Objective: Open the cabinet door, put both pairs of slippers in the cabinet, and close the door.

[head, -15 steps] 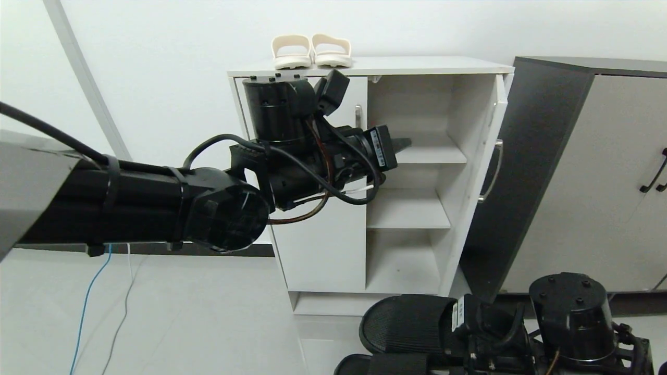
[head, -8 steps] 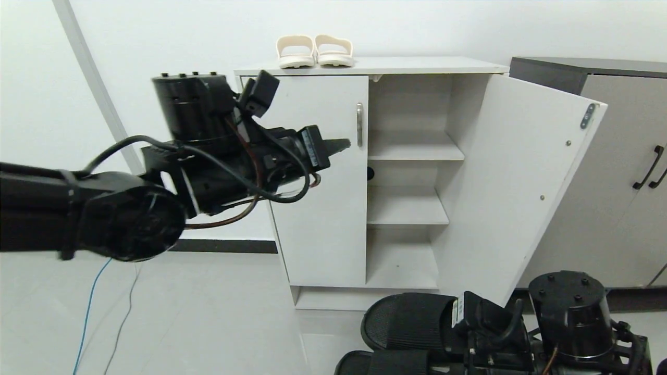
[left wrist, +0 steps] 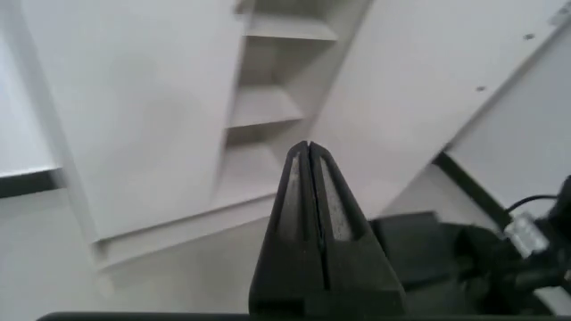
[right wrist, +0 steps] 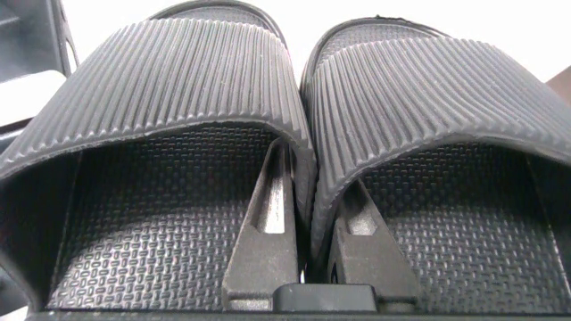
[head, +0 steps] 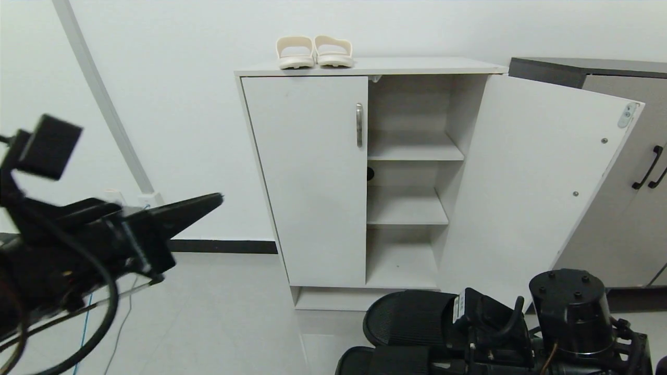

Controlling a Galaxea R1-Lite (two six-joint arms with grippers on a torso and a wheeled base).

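Low before the cabinet (head: 305, 182) foot, the black slippers (head: 404, 323) lie side by side, extending from the right jaws toward the robot's left. These jaws pinch the slippers' adjoining inner walls. The open shelves (head: 406, 205) lie above and beyond. The cream slippers (head: 314, 51) rest on the cabinet top. The left jaws, shut and empty, stand well apart.

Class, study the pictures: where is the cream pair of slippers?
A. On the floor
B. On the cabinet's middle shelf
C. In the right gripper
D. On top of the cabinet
D: the cream slippers sit side by side on top of the cabinet, above its closed left door; the right gripper holds the black slippers instead.
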